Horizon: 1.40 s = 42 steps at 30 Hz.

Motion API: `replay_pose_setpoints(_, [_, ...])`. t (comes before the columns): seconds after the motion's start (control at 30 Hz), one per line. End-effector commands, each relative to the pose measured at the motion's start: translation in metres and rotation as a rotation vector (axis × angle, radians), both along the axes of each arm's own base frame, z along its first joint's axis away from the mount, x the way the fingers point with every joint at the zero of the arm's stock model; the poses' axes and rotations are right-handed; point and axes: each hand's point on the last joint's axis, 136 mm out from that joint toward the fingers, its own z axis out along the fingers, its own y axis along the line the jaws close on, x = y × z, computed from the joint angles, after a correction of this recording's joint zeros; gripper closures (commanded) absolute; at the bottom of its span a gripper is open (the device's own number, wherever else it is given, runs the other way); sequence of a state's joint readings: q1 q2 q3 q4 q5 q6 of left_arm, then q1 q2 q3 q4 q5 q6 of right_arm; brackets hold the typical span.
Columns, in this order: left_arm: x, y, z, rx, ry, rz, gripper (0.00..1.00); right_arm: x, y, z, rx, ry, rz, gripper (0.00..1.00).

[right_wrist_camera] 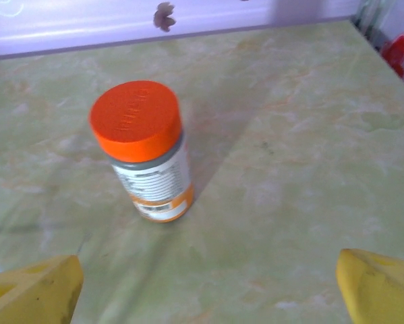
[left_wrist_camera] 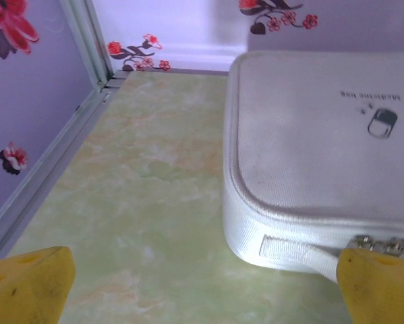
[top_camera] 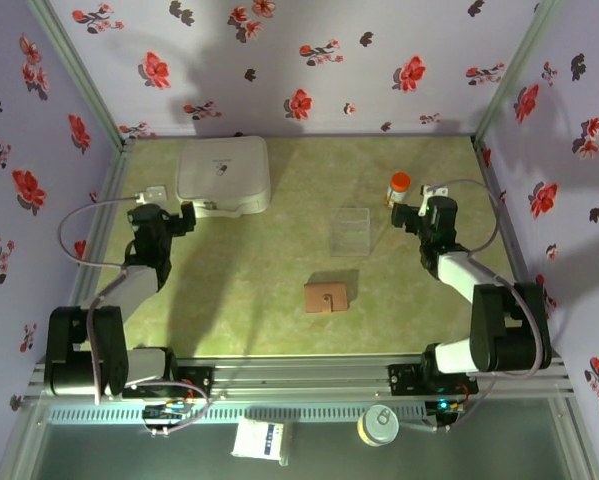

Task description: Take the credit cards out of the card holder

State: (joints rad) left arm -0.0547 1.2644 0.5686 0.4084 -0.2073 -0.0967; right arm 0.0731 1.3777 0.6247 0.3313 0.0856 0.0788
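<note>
Yellow fingertips (left_wrist_camera: 26,283) of my left end effector (left_wrist_camera: 202,297) framed the bottom of the left wrist view. They were spread wide with nothing between them, and the white zipped box (left_wrist_camera: 309,135) sat just beside one tip, its pull tab (left_wrist_camera: 296,253) close to that pad. My right end effector (right_wrist_camera: 208,297) was likewise wide and empty, with the orange-capped bottle (right_wrist_camera: 144,152) standing upright just ahead of it.

From above, the card holder (top_camera: 326,296) lay flat and tan side up near the middle of the desk (top_camera: 249,330), between the two arms and well apart from both. The clear tray (top_camera: 351,232) lay just beyond it. I could not make out the credit cards and judged them to be tucked inside, so no part of the task looked begun.

I saw several risks:
- **Bottle:** swinging the right arm inward could clip the bottle and topple it, since it stood so near the fingers.
- **Box:** the left tip could snag the box's tab as it pulled away.
- **Tray:** it lay on the right arm's likely path and could be shoved into the holder.
- **Holder:** it looked thin and flat, so a pinch from above might only skid it across the smooth desk.
- **Cards:** unless one end effector pinned the leather, tugging a card could lift the whole holder.
</note>
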Motion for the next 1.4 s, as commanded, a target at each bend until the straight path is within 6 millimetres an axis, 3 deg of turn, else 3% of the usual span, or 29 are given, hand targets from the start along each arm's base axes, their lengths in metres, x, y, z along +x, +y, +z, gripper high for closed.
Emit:
replay_pose_setpoints(0.0, [-0.012,0.003,0.005,-0.095,0.104,0.079,0.00,-0.018,0.018,-0.011,0.036,0.159,0.022,0.08])
replay_pose_setpoints(0.2, [-0.026,-0.020,0.026,-0.217,0.192,-0.002,0.00,-0.031,0.045,-0.013,0.142,0.282,0.031,0.16])
replay_pose_setpoints(0.4, [-0.045,-0.031,0.056,-0.283,0.279,-0.038,0.00,-0.039,0.070,-0.019,0.253,0.407,0.044,0.36])
replay_pose_setpoints(0.63, [-0.062,-0.043,0.080,-0.248,0.400,-0.130,0.00,-0.042,0.091,-0.032,0.249,0.519,0.095,0.52])
replay_pose_setpoints(0.8, [-0.062,-0.050,0.067,-0.197,0.409,-0.213,0.00,-0.040,0.096,-0.041,0.234,0.570,0.095,0.69])
replay_pose_setpoints(0.93, [-0.064,-0.050,0.052,-0.202,0.438,-0.213,0.00,-0.039,0.098,-0.047,0.228,0.609,0.089,0.77])
replay_pose_setpoints(1.37, [-0.063,-0.053,0.033,-0.191,0.483,-0.244,0.00,-0.062,0.107,-0.064,0.225,0.679,0.087,0.72])
